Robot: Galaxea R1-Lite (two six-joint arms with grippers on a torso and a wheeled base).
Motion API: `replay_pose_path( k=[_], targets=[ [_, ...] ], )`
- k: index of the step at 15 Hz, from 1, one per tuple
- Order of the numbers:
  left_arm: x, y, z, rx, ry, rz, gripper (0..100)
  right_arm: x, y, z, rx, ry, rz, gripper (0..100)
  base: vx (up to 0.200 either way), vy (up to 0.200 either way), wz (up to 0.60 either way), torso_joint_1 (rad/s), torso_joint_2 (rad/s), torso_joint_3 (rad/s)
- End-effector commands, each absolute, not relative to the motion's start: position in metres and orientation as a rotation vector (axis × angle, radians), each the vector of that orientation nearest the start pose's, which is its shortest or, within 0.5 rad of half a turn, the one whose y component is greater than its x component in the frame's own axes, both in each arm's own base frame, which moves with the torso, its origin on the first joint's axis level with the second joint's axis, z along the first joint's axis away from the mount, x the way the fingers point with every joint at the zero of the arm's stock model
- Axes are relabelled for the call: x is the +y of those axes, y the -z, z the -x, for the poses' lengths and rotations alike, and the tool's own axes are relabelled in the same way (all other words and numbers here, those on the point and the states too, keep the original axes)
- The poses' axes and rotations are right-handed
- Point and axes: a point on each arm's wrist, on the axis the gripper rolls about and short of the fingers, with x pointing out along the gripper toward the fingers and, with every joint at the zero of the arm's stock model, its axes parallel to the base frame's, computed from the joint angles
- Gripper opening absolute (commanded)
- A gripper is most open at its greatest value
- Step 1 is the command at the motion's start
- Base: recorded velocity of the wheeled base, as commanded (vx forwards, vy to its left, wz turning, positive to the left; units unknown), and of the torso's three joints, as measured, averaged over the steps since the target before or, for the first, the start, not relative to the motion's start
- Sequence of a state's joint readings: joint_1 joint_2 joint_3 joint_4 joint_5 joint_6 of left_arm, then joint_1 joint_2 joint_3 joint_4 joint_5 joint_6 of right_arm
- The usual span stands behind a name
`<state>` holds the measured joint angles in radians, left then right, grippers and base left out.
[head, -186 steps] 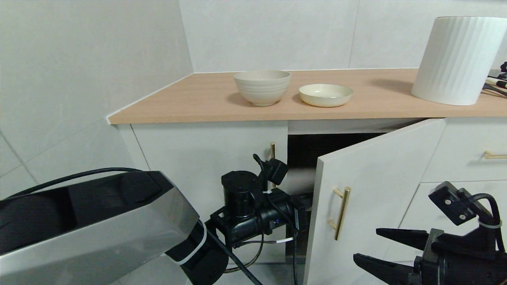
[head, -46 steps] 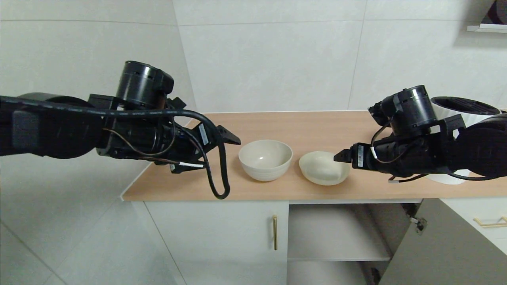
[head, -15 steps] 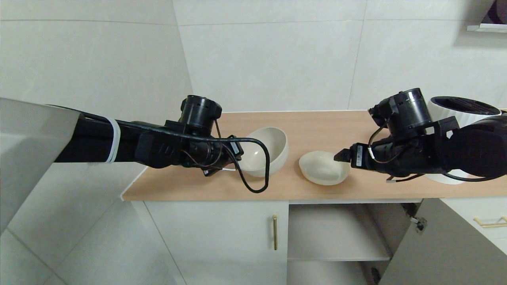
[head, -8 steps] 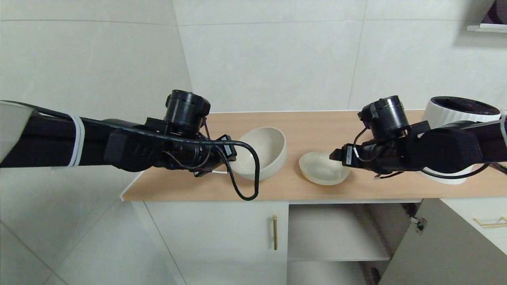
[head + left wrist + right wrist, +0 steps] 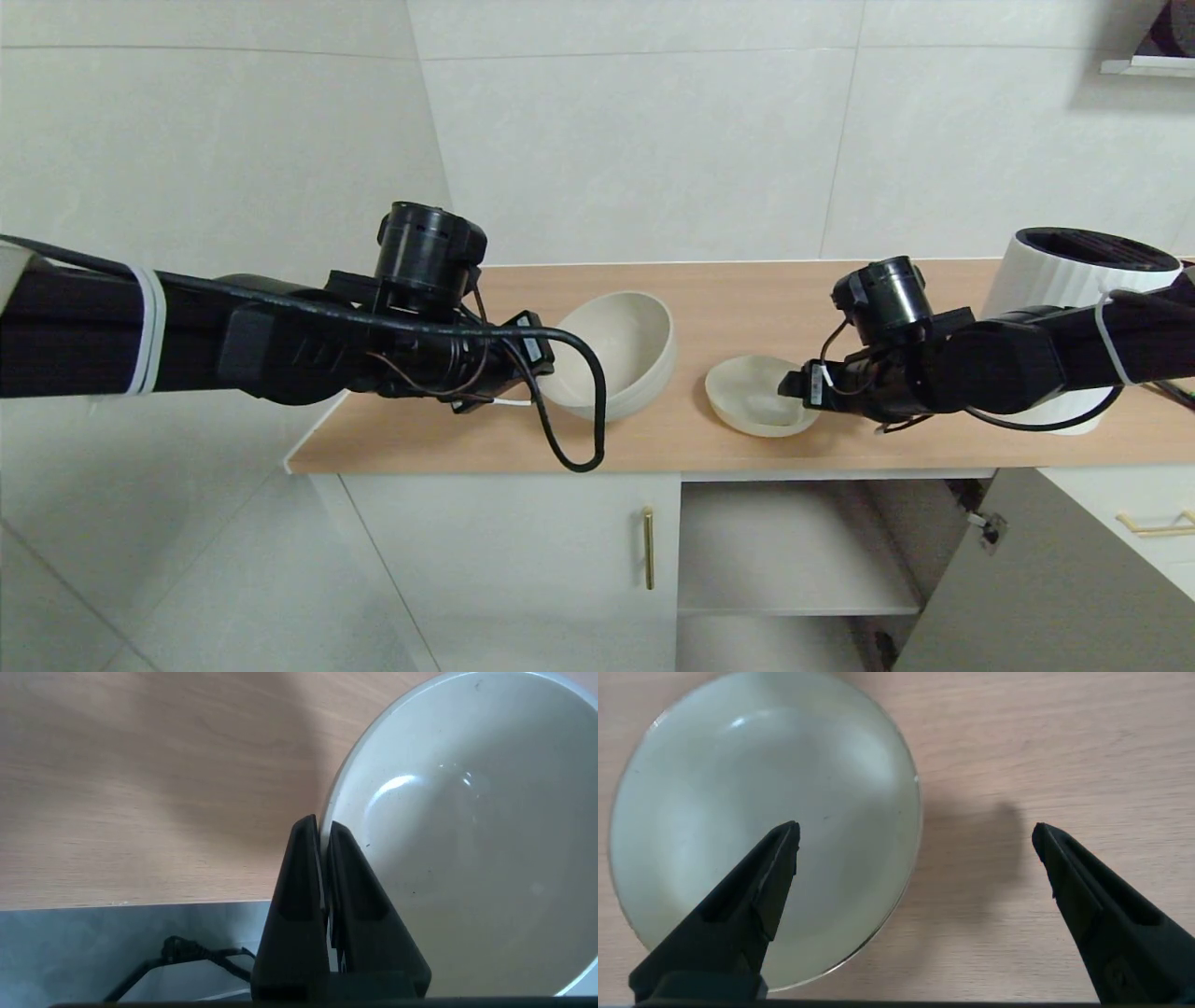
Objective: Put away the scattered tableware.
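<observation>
We see a deep, round bowl (image 5: pixel 621 350) of smooth, cream-coloured ware with a dull glaze. It is tipped steeply on the pale wood-grain table (image 5: pixel 728 299), its mouth turned up and towards the left arm. The left hand (image 5: pixel 534 362) is pinched tight on the bowl's near rim. We cannot tell whether the bowl's underside touches the table.

The left wrist view makes that grip plain. There the two black tapered fingers (image 5: pixel 304 868) of the left hand (image 5: pixel 324 840) stand one each side of the thin rim, nearly meeting. The bowl (image 5: pixel 467 831) shows a glossy inside with a bright glint, above the grained table (image 5: pixel 140 784).

Just beside the bowl, and apart from it, a shallow round plate (image 5: pixel 752 399) of the same cream ware lies near the table's front edge. The right hand (image 5: pixel 795 383) is at the plate's right side.

The right wrist view shows what the head view hides. There the right hand (image 5: pixel 913 835) is spread wide. One black wedge-shaped finger (image 5: pixel 757 896) is over the plate's (image 5: pixel 738 793) hollow and the other is over bare table (image 5: pixel 1064 747), so the plate's rim falls between them.

On the head view's right stands a tall white ribbed container (image 5: pixel 1074 280). Under the table a white cupboard is open, showing a flat shelf (image 5: pixel 794 560). A slim brass handle (image 5: pixel 647 549) is on the shut door beside it.
</observation>
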<state>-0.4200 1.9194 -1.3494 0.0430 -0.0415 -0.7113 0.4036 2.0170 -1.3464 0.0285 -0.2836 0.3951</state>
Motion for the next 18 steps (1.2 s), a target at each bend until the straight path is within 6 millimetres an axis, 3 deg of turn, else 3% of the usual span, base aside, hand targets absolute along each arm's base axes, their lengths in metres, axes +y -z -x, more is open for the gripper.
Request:
replay_pose_path(
  k=[1, 4, 5, 15, 18],
  targets=[
    [-0.153, -0.193, -0.340, 0.732, 0.211, 0.562, 0, 0.148, -0.152, -0.363, 0.676, 0.019, -0.142, 100, 0.000, 0.000, 0.00, 0.000, 0.00, 0.000],
    [-0.153, -0.194, -0.341, 0.731, 0.212, 0.562, 0, 0.149, -0.152, -0.363, 0.676, 0.017, -0.141, 100, 0.000, 0.000, 0.00, 0.000, 0.00, 0.000],
    [-0.153, -0.194, -0.341, 0.731, 0.212, 0.562, 0, 0.148, -0.152, -0.363, 0.677, 0.018, -0.144, 0, 0.000, 0.000, 0.00, 0.000, 0.00, 0.000],
    [-0.152, -0.191, -0.339, 0.740, 0.205, 0.558, 0, 0.148, -0.158, -0.360, 0.664, 0.015, -0.151, 0, 0.000, 0.000, 0.00, 0.000, 0.00, 0.000],
    [-0.145, -0.196, -0.323, 0.741, 0.208, 0.559, 0, 0.144, -0.168, -0.351, 0.653, 0.006, -0.162, 0, 0.000, 0.000, 0.00, 0.000, 0.00, 0.000]
  ],
)
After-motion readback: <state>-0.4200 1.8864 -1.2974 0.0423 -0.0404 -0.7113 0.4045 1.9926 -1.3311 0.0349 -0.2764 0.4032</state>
